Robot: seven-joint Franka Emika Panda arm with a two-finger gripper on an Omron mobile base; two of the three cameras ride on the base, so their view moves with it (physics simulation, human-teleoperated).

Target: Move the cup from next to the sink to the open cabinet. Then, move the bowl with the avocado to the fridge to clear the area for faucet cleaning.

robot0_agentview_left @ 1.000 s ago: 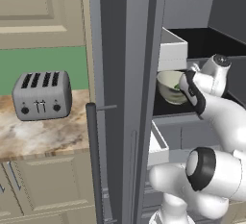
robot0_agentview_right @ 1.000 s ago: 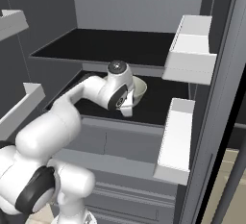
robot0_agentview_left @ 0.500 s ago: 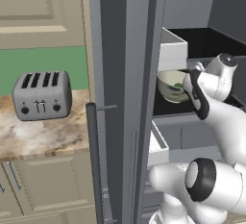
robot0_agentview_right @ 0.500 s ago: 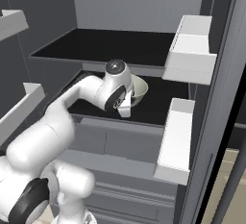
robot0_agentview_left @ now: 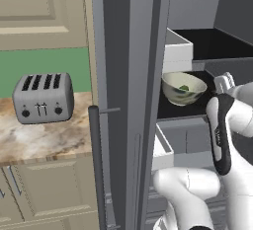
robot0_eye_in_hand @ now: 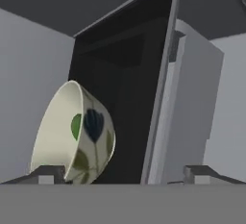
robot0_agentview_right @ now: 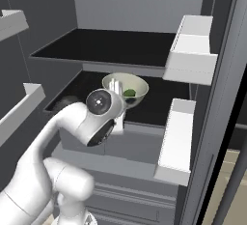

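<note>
The bowl (robot0_agentview_left: 184, 88) is sitting upright on a dark shelf (robot0_agentview_right: 159, 104) inside the fridge (robot0_agentview_left: 129, 76), whose door is standing open, and the avocado (robot0_agentview_right: 129, 93) is lying inside the bowl as a small dark green lump against the pale inner wall. In the left base view the bowl is resting near the front of the shelf, below a white door bin (robot0_agentview_left: 177, 51) and just left of the arm's wrist. In the right base view the wrist is sitting directly in front of the bowl, covering its lower left part, while two white bins (robot0_agentview_right: 192, 50) are hanging on the right side of the compartment. In the hand view the fingers (robot0_eye_in_hand: 48, 173) are standing spread wide apart, one tip at the lower left and the other at the lower right, with nothing pinched between them; the bowl is showing tilted in this rolled view, its patterned outside just beside the left tip, and I cannot tell whether that tip is touching it. Outside the fridge, a grey toaster (robot0_agentview_left: 43, 97) is standing on the marbled surface (robot0_agentview_left: 44, 140) to the left, below beige wall cabinets (robot0_agentview_left: 42, 12).
</note>
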